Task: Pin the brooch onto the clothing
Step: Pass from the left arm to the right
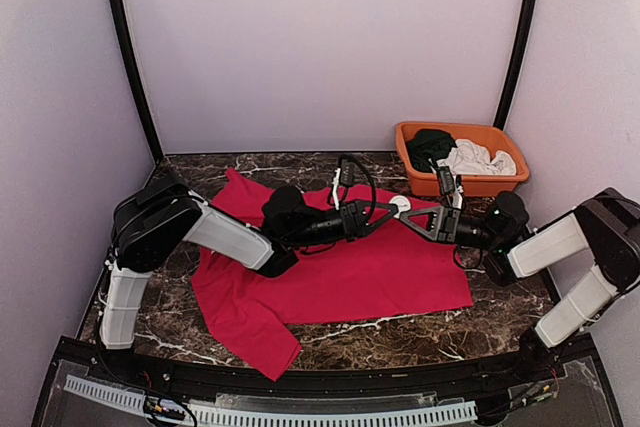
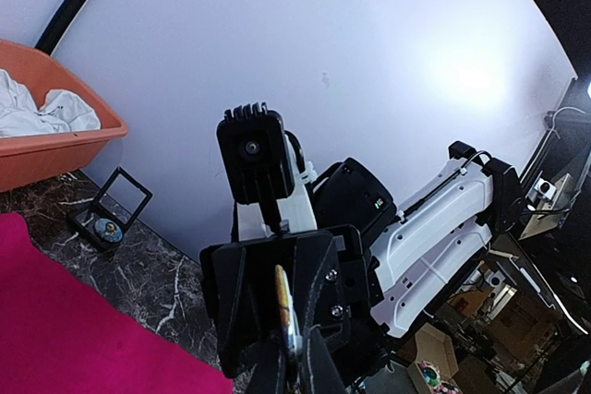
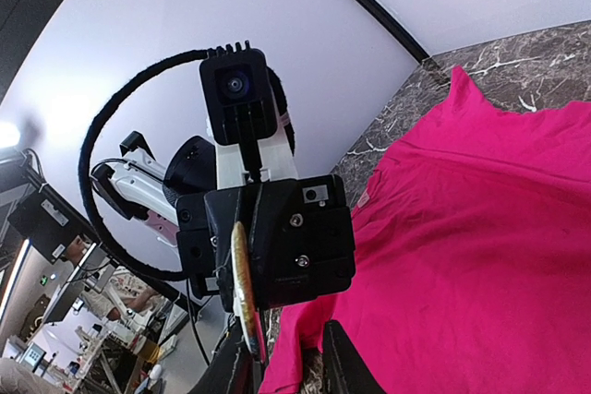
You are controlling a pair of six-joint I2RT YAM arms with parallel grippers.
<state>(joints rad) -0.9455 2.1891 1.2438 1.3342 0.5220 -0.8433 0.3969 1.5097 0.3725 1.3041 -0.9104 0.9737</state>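
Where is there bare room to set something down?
Bare marble in front, between the red T-shirt and the near edge; also along the back wall. Crowded: mid-shirt, where the left tool and right tool meet, and beside the orange basket.

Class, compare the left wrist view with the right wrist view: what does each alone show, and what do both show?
Only the left wrist view: the orange basket holding a white garment, and a small open black case. Only the right wrist view: a black cable loop. Both: the red T-shirt, the marble table and the gold brooch, seen edge-on.
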